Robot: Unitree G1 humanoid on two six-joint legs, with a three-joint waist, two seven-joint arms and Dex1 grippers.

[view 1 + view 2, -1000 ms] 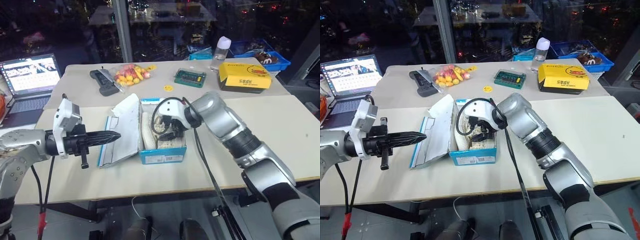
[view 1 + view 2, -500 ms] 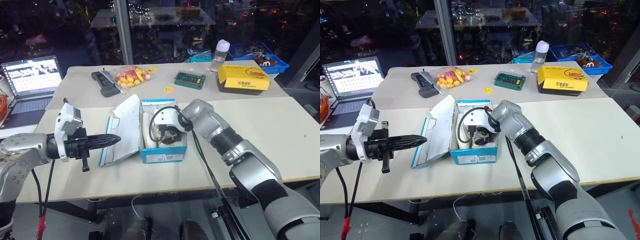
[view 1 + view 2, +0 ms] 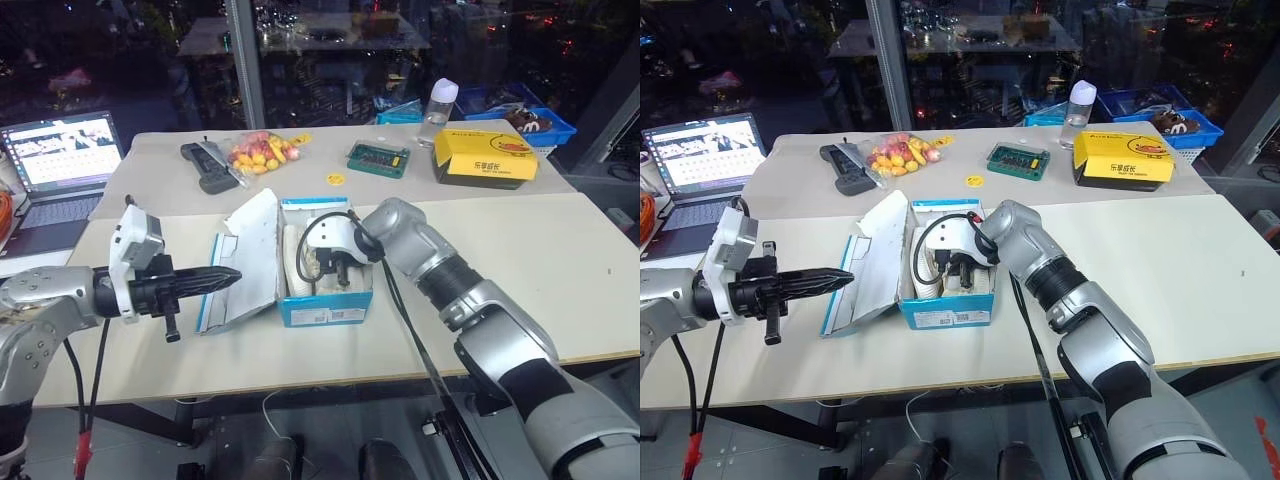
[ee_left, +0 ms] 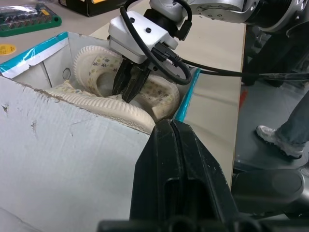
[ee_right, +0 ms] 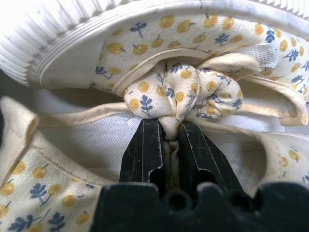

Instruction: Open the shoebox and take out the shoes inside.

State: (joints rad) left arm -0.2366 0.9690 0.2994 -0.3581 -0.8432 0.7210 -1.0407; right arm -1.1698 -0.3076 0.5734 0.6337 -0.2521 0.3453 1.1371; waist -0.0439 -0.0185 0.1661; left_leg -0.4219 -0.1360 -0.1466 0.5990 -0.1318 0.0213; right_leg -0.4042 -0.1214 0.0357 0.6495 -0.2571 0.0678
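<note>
Blue shoebox lies open mid-table; the right gripper pinches, apparently firmly, a shoe's fabric strap inside. Left gripper hovers shut. Next: lift straight out.

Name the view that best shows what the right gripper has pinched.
Right wrist view: the right gripper is shut on a shoe's cream edge below a floral bow. Left wrist view shows it from outside, inside the shoebox; the eye views hide the contact.
</note>
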